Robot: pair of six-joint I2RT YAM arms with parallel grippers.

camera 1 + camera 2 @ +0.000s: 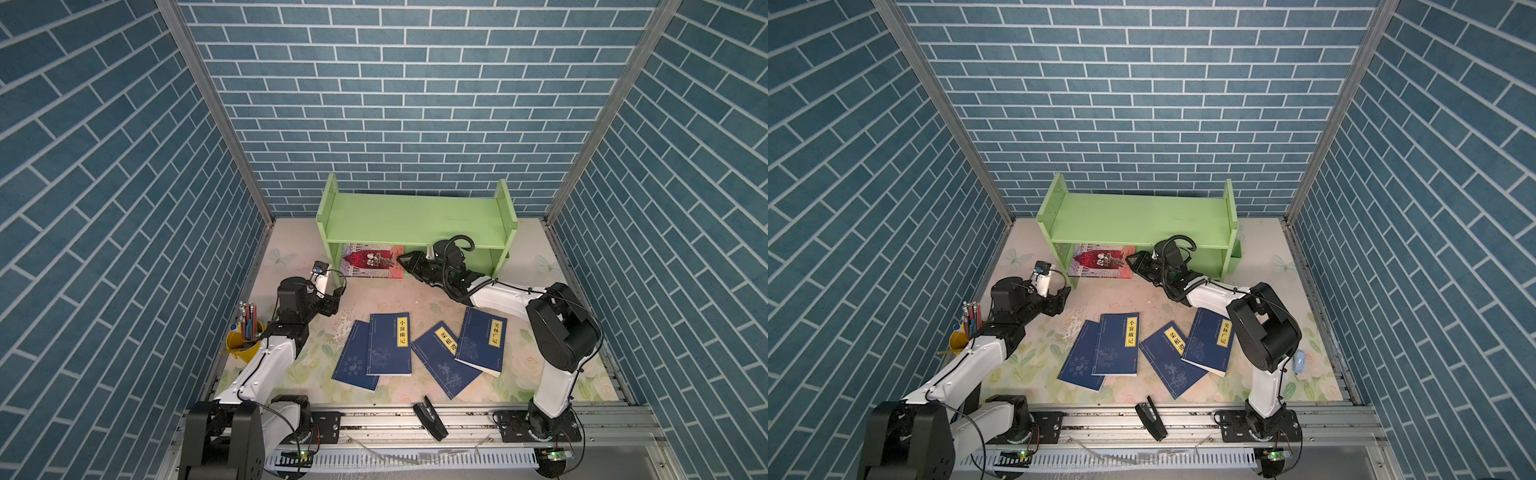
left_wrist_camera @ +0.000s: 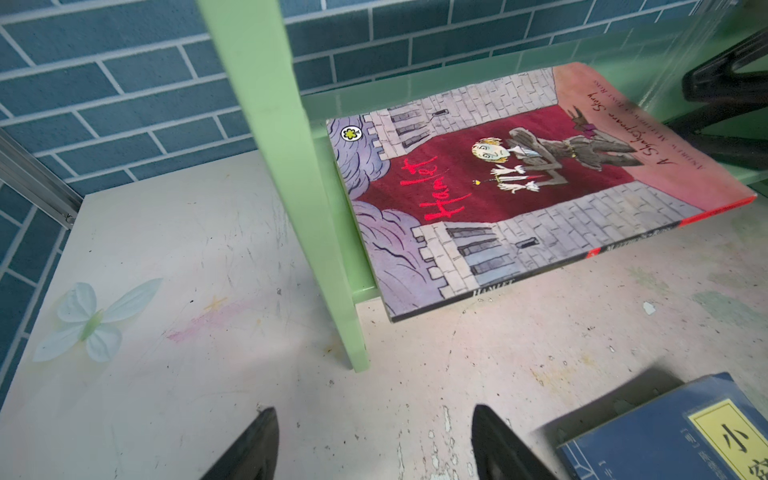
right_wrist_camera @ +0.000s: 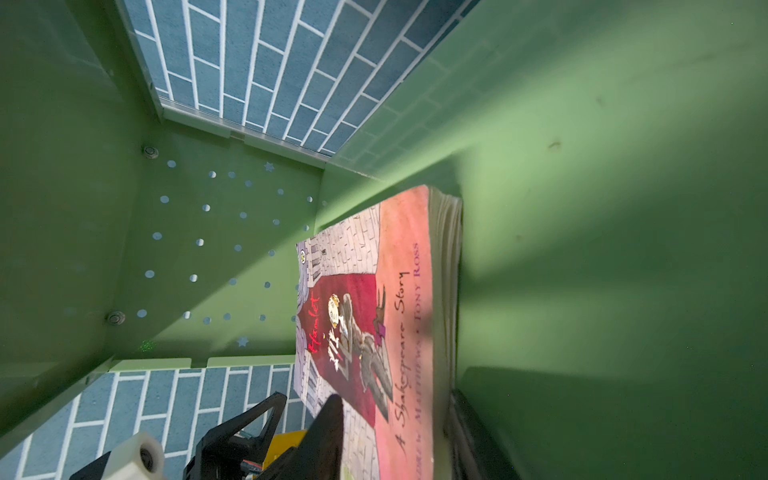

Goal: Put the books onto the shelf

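Observation:
The light green shelf (image 1: pixel 415 216) (image 1: pixel 1142 220) stands at the back wall. My right gripper (image 1: pixel 405 259) (image 3: pixel 395 397) is shut on the red castle-cover book (image 1: pixel 370 262) (image 2: pixel 498 187) (image 3: pixel 386 311), one finger over the cover and one under it. That book lies flat at the left end of the lower tier and overhangs its front. Several dark blue books (image 1: pixel 388 345) (image 1: pixel 482 338) (image 1: pixel 1173 361) lie overlapping on the table. My left gripper (image 1: pixel 338 293) (image 2: pixel 374 415) hangs open and empty over bare table beside the shelf's left front leg (image 2: pixel 291 166).
A yellow pen cup (image 1: pixel 245 345) stands at the left edge behind my left arm. A black tool (image 1: pixel 430 417) lies on the front rail. A small pale blue object (image 1: pixel 1299 361) sits at the right edge. Brick walls enclose three sides.

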